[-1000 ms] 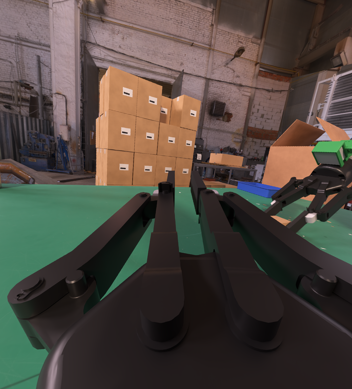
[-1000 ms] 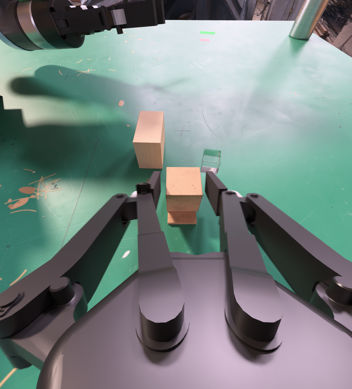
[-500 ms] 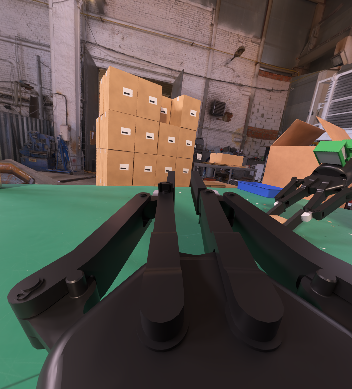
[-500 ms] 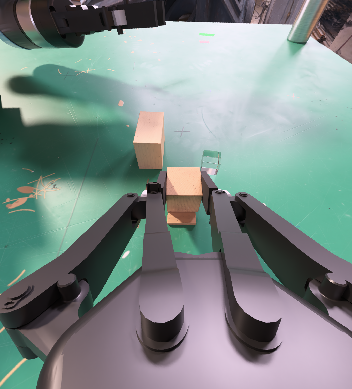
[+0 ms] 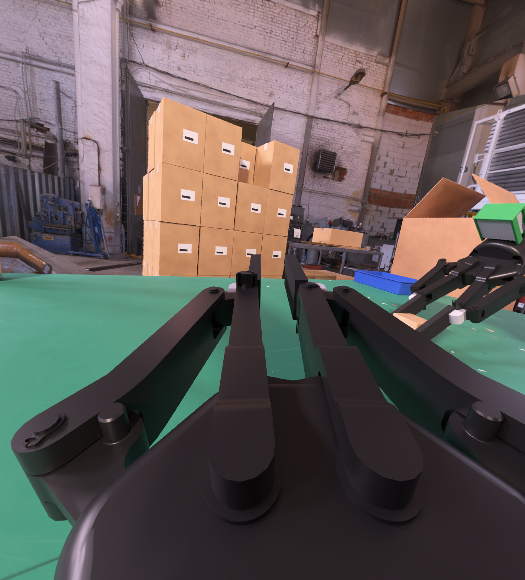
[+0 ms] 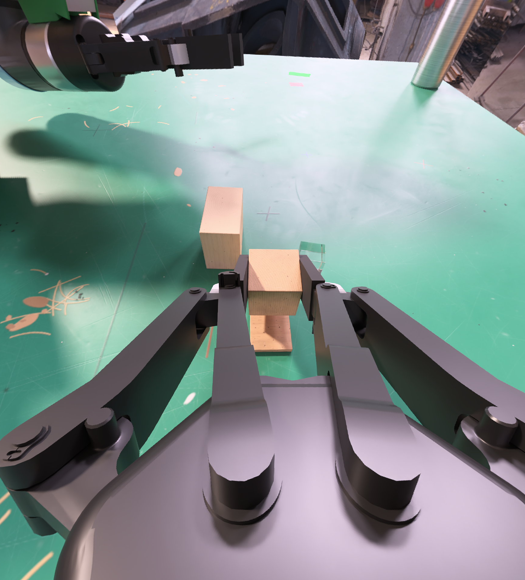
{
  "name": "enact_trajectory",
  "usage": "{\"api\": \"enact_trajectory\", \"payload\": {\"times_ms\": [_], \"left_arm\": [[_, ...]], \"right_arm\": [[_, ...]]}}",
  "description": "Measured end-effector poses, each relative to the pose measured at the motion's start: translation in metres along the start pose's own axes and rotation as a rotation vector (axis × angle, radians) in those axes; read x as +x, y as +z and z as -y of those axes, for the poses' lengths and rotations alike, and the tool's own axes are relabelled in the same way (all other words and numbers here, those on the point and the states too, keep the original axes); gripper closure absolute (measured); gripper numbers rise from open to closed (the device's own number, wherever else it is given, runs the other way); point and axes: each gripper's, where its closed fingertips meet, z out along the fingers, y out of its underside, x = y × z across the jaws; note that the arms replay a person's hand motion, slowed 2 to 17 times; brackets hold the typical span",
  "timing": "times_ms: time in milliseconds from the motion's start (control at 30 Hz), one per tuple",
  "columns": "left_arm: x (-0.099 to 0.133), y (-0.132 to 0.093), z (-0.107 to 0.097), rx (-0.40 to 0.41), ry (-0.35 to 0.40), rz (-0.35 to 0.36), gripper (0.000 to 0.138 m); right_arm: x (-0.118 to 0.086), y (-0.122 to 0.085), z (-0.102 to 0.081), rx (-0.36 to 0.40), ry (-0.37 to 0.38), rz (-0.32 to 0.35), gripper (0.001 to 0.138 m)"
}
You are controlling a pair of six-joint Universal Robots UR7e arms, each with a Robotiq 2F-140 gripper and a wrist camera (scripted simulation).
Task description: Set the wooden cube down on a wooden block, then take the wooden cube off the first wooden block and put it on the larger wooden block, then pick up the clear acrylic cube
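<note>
Wooden cube (image 6: 274, 277) sits pinched between the two dark fingers of the right gripper (image 6: 274, 282), whose pads press flat on its left and right faces. Below it lies a flat wooden block (image 6: 271, 336); whether the cube touches it cannot be told. The larger wooden block (image 6: 221, 227) stands upright just beyond and to the left, apart from the cube. The clear acrylic cube (image 6: 313, 255) rests on the mat just behind the right finger, partly hidden by it.

The left gripper (image 5: 272, 270) hangs low over a bare stretch of the table, its fingers nearly parallel with a narrow gap between them and nothing inside it.

The table (image 6: 380, 188) is covered in a green mat, scuffed with fine scratches, pale smudges and scattered tan flecks and streaks, thickest toward the left side. Broad dark shadows of the arms fall across the left half. A ribbed metal cylinder (image 6: 437, 44) stands at the far edge.

Around the table is a warehouse with whitewashed brick walls (image 5: 223, 47). A tall stack of cardboard boxes (image 5: 220, 194) with white labels stands straight ahead in the left wrist view, blue machinery (image 5: 57, 222) at the left, and an open cardboard box (image 5: 437, 244) beside a blue tray (image 5: 383, 281) at the right.
</note>
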Motion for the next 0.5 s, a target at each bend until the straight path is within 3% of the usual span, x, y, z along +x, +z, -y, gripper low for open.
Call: {"api": "enact_trajectory", "payload": {"times_ms": [500], "left_arm": [[-0.001, 0.001, -0.001, -0.01, -0.012, -0.003, 0.118]], "right_arm": [[-0.002, -0.008, 0.037, -0.037, 0.046, -0.044, 0.099]]}}
